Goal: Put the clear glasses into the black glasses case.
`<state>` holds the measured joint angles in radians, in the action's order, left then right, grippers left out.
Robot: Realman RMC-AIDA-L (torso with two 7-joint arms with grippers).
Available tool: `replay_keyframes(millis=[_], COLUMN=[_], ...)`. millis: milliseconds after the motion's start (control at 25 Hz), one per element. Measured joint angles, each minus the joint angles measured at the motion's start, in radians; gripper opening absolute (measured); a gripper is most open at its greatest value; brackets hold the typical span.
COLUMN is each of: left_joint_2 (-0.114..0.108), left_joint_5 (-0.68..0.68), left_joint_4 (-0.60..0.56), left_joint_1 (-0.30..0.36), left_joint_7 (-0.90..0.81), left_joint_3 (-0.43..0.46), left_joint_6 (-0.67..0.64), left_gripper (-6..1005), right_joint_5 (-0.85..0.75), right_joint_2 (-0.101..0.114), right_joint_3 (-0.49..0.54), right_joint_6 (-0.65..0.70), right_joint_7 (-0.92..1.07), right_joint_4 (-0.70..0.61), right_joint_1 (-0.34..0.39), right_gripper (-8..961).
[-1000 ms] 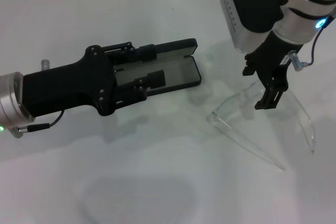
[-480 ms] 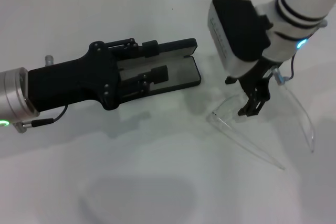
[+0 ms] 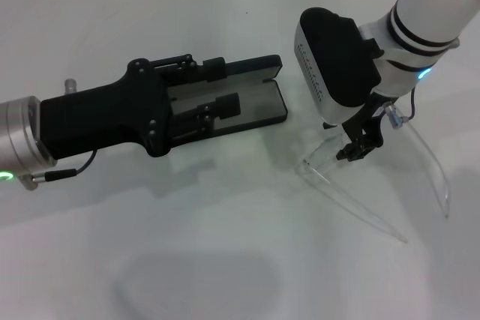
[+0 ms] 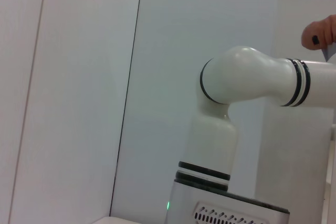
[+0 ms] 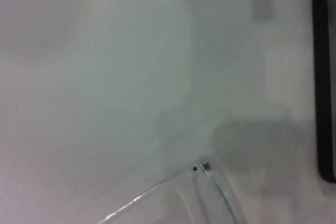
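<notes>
The black glasses case (image 3: 264, 104) lies open on the white table, its grey lining facing up. My left gripper (image 3: 220, 89) hovers over the case's left half, open, one finger by the lid and one over the lining. To the right the clear glasses (image 3: 352, 207) rest on the table with both arms spread toward the near edge. My right gripper (image 3: 357, 149) has come down on the left part of the glasses' front and stands open, tips at the lens. The right wrist view shows a hinge of the clear glasses (image 5: 202, 167) and an edge of the black glasses case (image 5: 325, 77).
The white table (image 3: 225, 245) extends around both things. A back wall seam runs along the top. The left wrist view looks up at a wall, my right arm's elbow (image 4: 236, 77) and a person's fingers (image 4: 320, 32).
My right gripper has moved left and down onto the left part of the glasses' front. The left gripper shifted slightly further over the case. Glasses and case stayed put.
</notes>
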<state>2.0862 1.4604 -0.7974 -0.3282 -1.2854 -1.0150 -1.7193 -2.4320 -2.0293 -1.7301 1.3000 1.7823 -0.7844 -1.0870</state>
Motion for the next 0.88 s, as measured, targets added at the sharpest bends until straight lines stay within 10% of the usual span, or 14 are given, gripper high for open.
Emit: replay_keyframes(millis=[480,880], left_joint_2=[0.000,0.000], left_joint_5=[0.000,-0.011], left_joint_4=[0.000,-0.010], left_joint_1=[0.002,0.016], left_joint_7=[0.000,-0.006], left_joint_3=[0.002,0.005], left_joint_6=[-0.001,-0.008], left_gripper=[515,512], right_joint_5=[0.000,-0.007], right_joint_2=[0.001,0.009], right_joint_3=[0.029,0.297], right_joint_6=[0.032,0.264], right_joint_7=[0.010,0.020], right_joint_4=[-0.005,-0.266], right_joint_1=[0.002,0.121], right_gripper=[271,144])
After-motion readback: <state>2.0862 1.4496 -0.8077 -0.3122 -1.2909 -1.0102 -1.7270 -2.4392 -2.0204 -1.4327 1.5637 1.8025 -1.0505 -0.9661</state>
